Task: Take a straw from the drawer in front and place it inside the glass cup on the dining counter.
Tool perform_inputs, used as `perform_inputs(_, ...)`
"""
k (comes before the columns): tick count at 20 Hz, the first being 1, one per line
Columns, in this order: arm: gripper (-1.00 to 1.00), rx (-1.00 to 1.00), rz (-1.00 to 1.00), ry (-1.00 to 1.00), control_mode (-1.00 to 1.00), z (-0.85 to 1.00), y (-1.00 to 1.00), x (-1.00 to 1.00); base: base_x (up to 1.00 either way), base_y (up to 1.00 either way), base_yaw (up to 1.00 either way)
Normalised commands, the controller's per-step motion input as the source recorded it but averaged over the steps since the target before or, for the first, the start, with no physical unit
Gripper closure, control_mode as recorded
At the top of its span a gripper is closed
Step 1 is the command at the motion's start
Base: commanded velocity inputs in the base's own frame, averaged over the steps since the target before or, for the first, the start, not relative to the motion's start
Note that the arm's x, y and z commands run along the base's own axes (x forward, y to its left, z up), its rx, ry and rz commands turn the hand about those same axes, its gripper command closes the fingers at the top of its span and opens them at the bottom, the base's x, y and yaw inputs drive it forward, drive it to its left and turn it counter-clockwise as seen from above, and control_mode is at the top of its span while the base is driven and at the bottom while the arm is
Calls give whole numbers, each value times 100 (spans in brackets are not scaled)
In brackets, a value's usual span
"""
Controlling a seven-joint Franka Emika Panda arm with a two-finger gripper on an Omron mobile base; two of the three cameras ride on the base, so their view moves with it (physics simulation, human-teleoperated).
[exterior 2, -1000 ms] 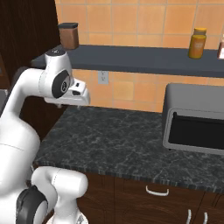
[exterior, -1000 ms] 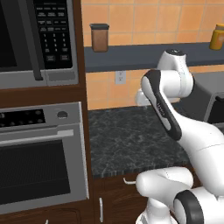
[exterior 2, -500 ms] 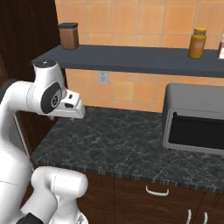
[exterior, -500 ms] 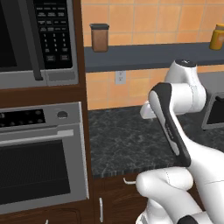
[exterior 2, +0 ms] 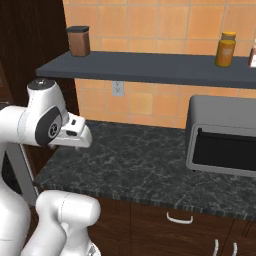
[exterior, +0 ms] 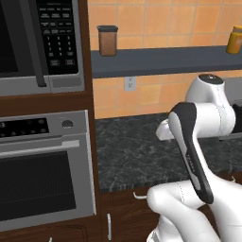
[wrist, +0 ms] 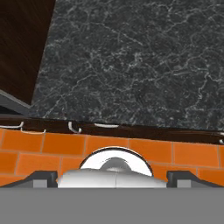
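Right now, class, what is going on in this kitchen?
A white robot arm is folded over a black granite counter, its hand looking straight down at the stone. The pincer is open and holds nothing. The drawer under the counter is shut, its silver handle untouched. A toaster oven sits on the counter, jars stand on the shelf above, and a wall oven is to the left.

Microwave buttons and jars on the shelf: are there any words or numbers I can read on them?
Microwave keypad: rows of white marks, too small and blurred to read.
Oven panel: faint marks, unreadable.
Brown jar: no label.
Orange bottle: no readable label.
Toaster oven: no text.
So nothing can be read.
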Motion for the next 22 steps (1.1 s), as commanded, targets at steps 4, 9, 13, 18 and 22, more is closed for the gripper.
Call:
perform_inputs(4,-100,0,0,0,-100,-10,0,-51,0,0,0)
perform_inputs(9,-100,0,0,0,100,-4,0,-29,-19,0,0)
perform_inputs(13,-100,0,0,0,100,0,0,0,-53,0,0)
perform_inputs(18,-100,0,0,0,100,0,0,0,-44,0,0)
perform_inputs(22,-100,0,0,0,100,0,0,0,-36,-15,0)
